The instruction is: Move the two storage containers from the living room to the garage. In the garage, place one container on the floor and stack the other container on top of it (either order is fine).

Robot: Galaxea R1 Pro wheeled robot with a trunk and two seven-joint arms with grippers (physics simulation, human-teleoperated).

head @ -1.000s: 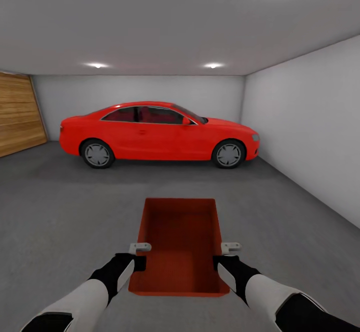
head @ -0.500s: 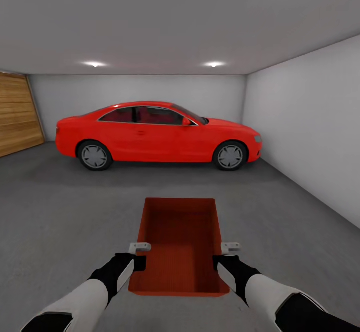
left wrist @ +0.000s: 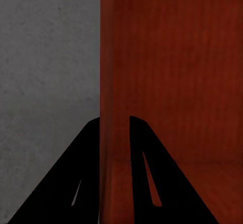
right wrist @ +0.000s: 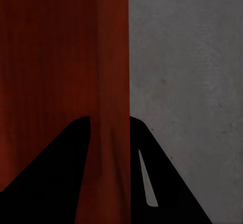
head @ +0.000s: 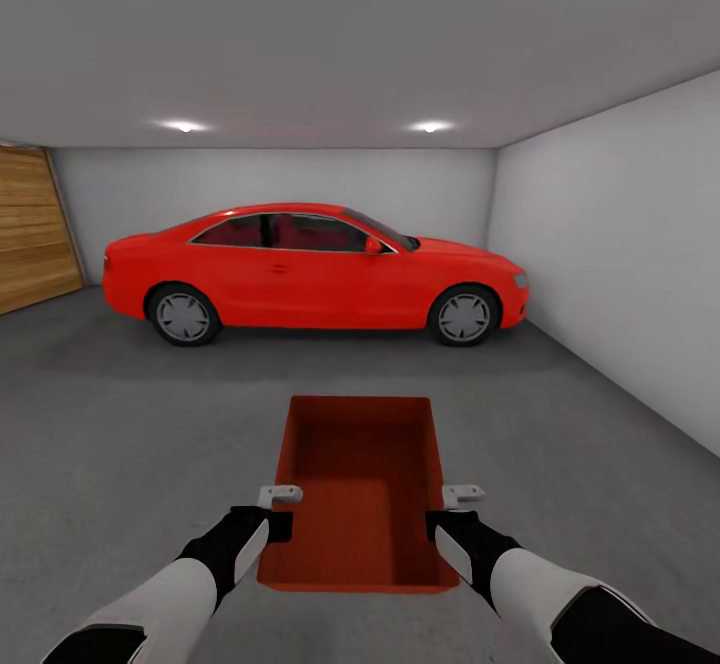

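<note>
An orange-red storage container (head: pixel 360 484), open top up, is held in front of me over the garage's grey concrete floor (head: pixel 120 424). My left gripper (head: pixel 278 522) is shut on its left side wall and my right gripper (head: pixel 442 522) is shut on its right side wall. In the left wrist view the left gripper (left wrist: pixel 115 120) straddles the thin ribbed wall of the container (left wrist: pixel 167 57), one finger inside and one outside. The right gripper (right wrist: pixel 109 119) clamps the container (right wrist: pixel 50 57) the same way. The living room is out of view.
A red car (head: pixel 310 274) stands crosswise at the back of the garage. A wood-panelled door (head: pixel 30 229) is at the far left and a white wall (head: pixel 620 244) runs along the right. Bare concrete stretches between me and the car.
The whole view has crept forward, so the car looks slightly larger and spreads wider. Both grippers keep the same hold on the container.
</note>
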